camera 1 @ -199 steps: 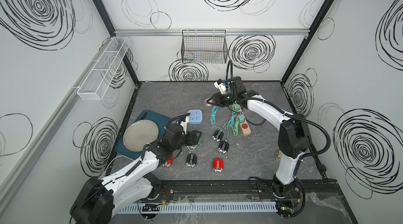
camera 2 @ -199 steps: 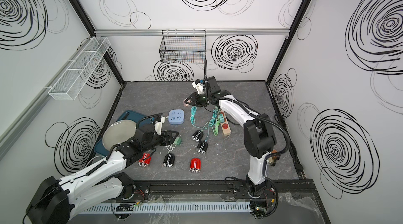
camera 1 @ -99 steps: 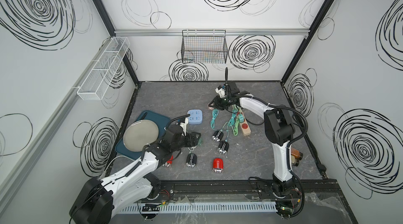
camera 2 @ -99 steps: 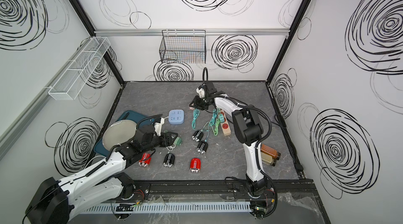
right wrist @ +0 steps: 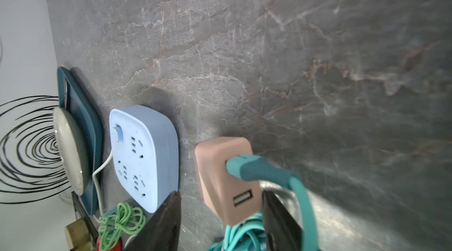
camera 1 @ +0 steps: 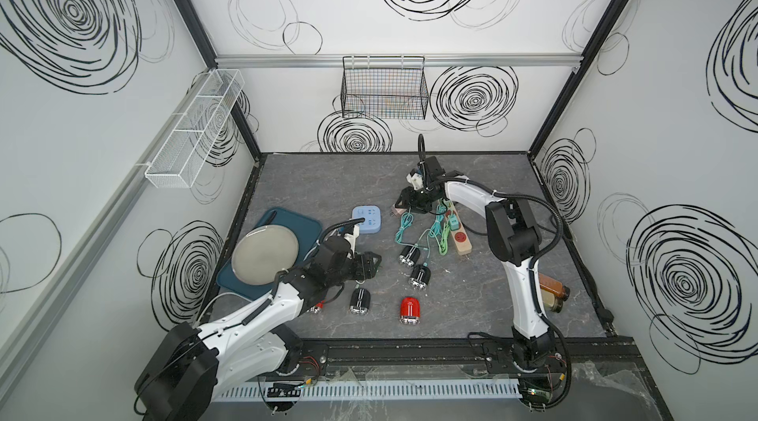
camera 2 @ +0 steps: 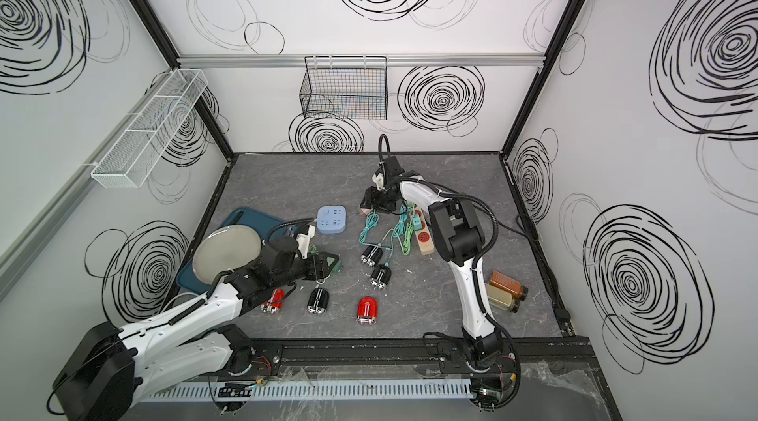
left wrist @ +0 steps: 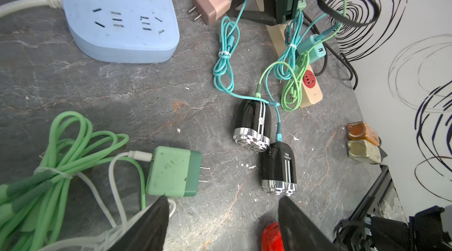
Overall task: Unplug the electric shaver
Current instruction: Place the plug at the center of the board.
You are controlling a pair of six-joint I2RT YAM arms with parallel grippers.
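A pink plug adapter [right wrist: 225, 176] lies on the grey tabletop with its prongs free [left wrist: 210, 5]. Its teal cable [left wrist: 223, 66] runs towards two black shavers [left wrist: 253, 122] [left wrist: 278, 166] in the middle. My right gripper [right wrist: 221, 192] is open around the adapter, with a gap on one side; it stands over it in both top views [camera 1: 410, 205]. A teal plug [left wrist: 314, 48] sits in the wooden power strip [camera 1: 459, 234]. My left gripper [left wrist: 223, 213] is open above bare table, beside a green adapter [left wrist: 173, 175].
A blue power strip [camera 1: 366, 220] lies left of the pink adapter. A red shaver [camera 1: 410, 310] and a black one [camera 1: 360, 301] rest near the front. A plate [camera 1: 264, 255] sits on a dark tray [camera 1: 305, 220] at left. Two bottles [camera 1: 553, 296] lie at right.
My right gripper has opened and the pink adapter now lies on the table. The right arm's elbow swung in towards the middle. The left arm has moved slightly.
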